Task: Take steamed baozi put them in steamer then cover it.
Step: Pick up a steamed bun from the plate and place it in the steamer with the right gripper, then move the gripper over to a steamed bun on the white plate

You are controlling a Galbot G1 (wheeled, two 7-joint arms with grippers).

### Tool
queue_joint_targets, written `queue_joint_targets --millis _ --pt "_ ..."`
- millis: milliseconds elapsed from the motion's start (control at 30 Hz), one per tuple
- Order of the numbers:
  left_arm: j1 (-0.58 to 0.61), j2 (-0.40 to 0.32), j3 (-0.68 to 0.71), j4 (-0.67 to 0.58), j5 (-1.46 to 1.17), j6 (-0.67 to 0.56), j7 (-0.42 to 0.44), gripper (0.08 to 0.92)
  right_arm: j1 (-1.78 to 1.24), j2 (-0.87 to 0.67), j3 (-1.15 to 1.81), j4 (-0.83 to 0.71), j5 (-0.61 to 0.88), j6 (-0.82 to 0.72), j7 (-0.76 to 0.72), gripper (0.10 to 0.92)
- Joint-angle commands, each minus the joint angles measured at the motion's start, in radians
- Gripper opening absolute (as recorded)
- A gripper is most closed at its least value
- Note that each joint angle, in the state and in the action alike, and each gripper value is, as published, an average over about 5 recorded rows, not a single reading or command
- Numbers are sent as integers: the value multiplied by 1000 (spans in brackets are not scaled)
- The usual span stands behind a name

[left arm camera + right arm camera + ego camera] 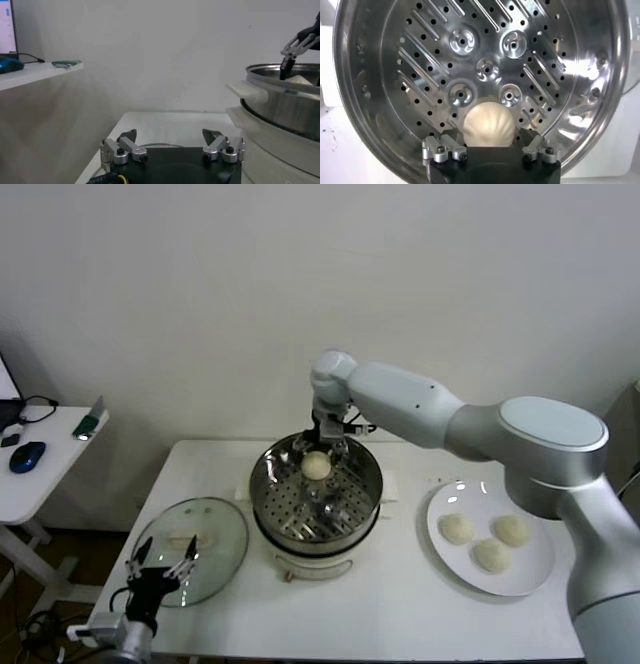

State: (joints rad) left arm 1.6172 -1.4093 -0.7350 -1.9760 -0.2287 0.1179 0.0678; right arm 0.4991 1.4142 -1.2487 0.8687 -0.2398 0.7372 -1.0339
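Resting on the steamer tray, one baozi lies between the right pincer's spread jaws; three more and the lid remain, left pincer spread too.

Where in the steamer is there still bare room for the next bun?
The perforated tray is bare across its middle and near side. Only the far edge is crowded: one baozi lies there with the right end effector open around it. Three baozi wait on the plate.
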Motion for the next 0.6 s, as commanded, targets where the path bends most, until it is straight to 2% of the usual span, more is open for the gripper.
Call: queue_joint_targets --millis 33,167,267,367,600 --pt "-1 -2 1 -1 1 1 0 823 126 -53 -81 33 290 -45 -42 823" --pt "-2 -5 1 -5 4 6 1 823 304 -153 -303 107 722 -239 -75 823" --pt "-4 -3 0 -7 4 8 2 823 388 -263 -433 159 895 -421 -86 823" --pt "-8 0 -2 -5 2 9 2 823 423 -374 -539 223 923 -544 -73 823" --pt "-16 8 -10 0 -6 7 1 823 453 -592 -717 450 898 -820 67 823"
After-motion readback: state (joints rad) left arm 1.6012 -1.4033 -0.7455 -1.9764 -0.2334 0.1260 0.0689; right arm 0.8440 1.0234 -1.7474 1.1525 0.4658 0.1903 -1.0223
